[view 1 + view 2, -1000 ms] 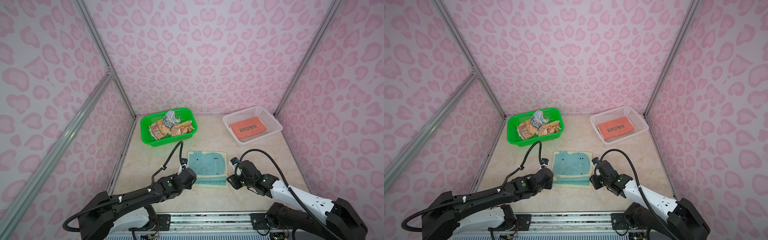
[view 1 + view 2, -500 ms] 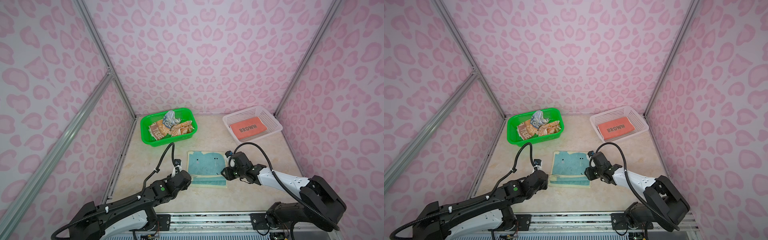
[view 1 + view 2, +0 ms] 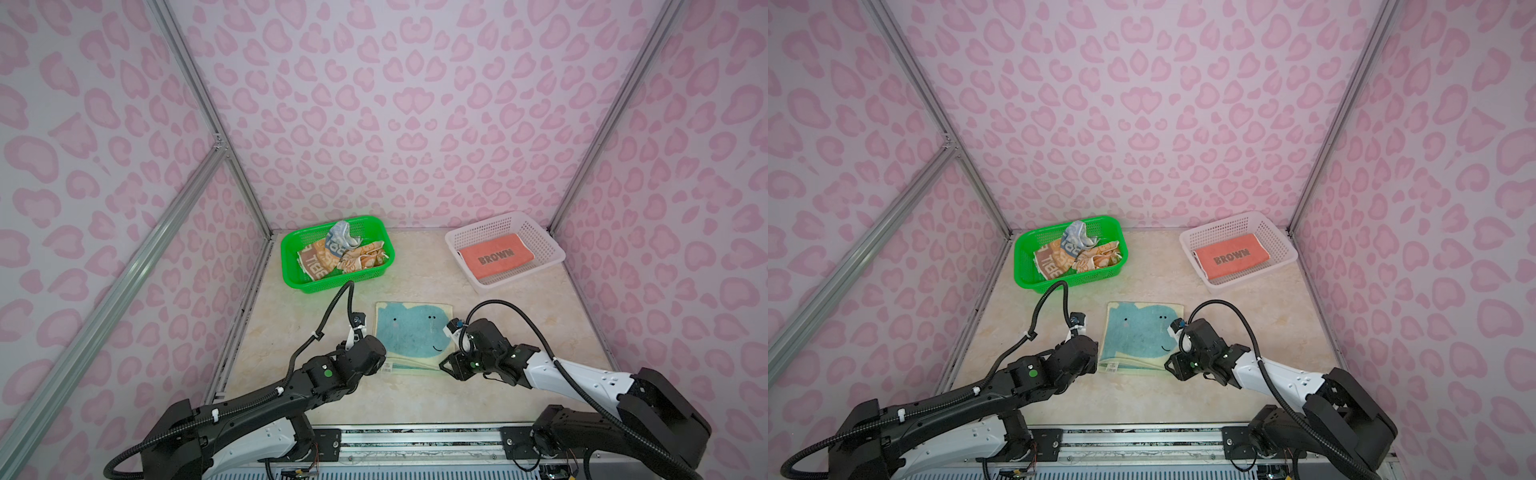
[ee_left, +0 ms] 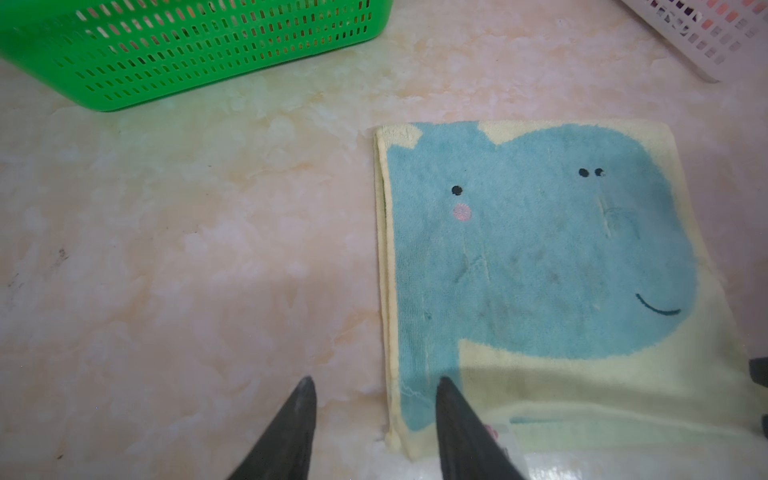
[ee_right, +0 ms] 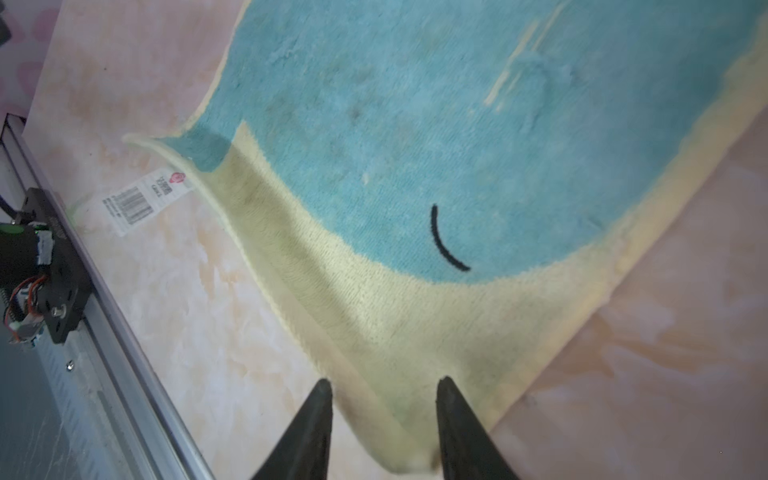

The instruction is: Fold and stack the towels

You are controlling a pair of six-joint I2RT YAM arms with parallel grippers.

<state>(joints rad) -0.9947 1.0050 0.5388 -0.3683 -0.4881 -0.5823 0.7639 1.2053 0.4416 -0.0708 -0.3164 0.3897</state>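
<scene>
Left wrist view showed the left gripper (image 4: pixel 375 378) spread, one finger over the towel's (image 4: pixel 540 249) corner; right gripper (image 5: pixel 384 379) spread astride another corner; in both top views, towel flat at lower centre, between them.

Marble-look tabletop (image 3: pixel 415 399): green basket (image 3: pixel 332 286), white basket (image 3: pixel 498 224), folded yellow-blue towel (image 3: pixel 411 332).

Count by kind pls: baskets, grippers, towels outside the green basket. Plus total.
Baskets: 2, green basket, white basket
Towels outside the green basket: 2, coral towel, yellow-and-blue towel
Grippers: 2, left gripper, right gripper
Total: 6
</scene>
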